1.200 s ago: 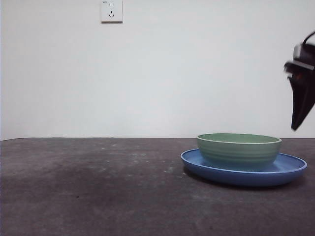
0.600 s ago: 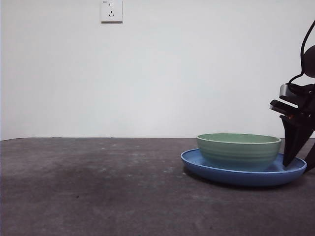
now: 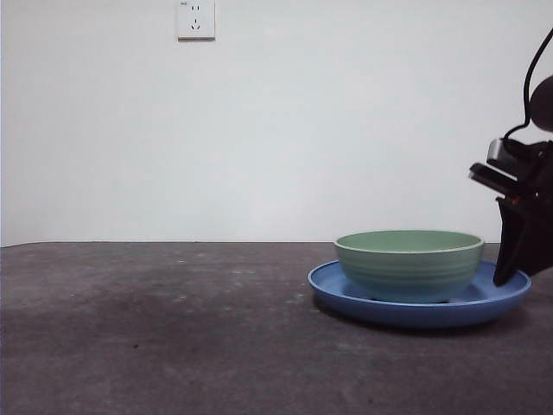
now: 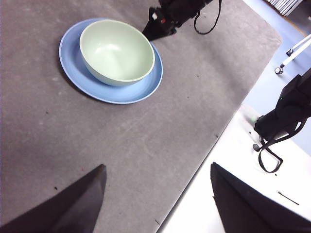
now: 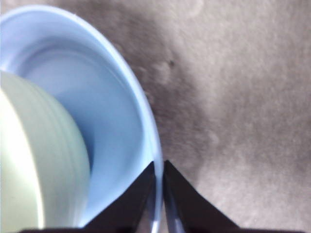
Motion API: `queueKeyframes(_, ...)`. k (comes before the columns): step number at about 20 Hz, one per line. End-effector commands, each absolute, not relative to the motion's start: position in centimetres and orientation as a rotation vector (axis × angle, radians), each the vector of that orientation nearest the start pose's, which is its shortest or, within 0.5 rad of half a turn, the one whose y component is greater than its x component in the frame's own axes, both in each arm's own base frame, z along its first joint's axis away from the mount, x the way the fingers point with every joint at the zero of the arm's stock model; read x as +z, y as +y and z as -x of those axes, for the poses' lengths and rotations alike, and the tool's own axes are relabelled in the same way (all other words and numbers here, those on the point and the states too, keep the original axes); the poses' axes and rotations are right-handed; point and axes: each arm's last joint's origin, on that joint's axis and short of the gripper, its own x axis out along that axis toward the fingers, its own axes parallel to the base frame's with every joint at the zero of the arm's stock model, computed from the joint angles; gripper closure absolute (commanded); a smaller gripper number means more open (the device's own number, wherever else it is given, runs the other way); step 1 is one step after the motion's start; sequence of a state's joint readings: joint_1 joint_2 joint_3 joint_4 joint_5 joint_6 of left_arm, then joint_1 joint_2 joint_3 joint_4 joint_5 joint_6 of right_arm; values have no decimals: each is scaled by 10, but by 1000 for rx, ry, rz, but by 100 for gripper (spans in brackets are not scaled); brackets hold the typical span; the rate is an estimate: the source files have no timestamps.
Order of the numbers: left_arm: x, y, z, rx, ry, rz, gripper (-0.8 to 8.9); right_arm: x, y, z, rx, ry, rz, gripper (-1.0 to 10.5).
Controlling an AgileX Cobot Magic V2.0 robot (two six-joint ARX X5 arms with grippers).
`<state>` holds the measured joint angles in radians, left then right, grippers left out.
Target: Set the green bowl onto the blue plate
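The pale green bowl (image 3: 409, 264) sits upright in the blue plate (image 3: 346, 298) at the right of the table. My right gripper (image 3: 510, 277) is down at the plate's right rim. In the right wrist view its jaws (image 5: 159, 165) are pinched together with the blue plate's (image 5: 107, 97) rim between their tips, and the green bowl (image 5: 34, 160) lies just beside them. The left wrist view shows the bowl (image 4: 116, 51), the plate (image 4: 77, 73) and the right gripper (image 4: 158, 34) from high up. My left gripper (image 4: 158, 166) hangs open and holds nothing, far from the dishes.
The dark grey table mat (image 3: 173, 328) stretches to the left of the plate. Its edge (image 4: 204, 150) meets a white surface, seen in the left wrist view. A wall socket (image 3: 196, 19) is on the white wall behind.
The right gripper came down from high at the right edge to the plate's right rim. The plate and the bowl in it have slid a little to the left.
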<state>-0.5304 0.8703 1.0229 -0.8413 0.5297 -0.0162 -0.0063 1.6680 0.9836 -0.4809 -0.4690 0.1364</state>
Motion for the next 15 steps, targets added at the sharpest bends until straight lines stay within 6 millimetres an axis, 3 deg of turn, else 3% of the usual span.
queueKeyframes(1, 345, -92, -126, -1025, 721, 3, 469, 187, 13, -311, 369, 1117, -419, 937)
queueKeyframes(8, 345, -92, -126, -1025, 720, 2, 469, 212, 25, -304, 441, 1049, -478, 937)
queueKeyframes(15, 345, -92, -126, -1025, 720, 2, 470, 216, 79, -304, 516, 1019, -451, 937)
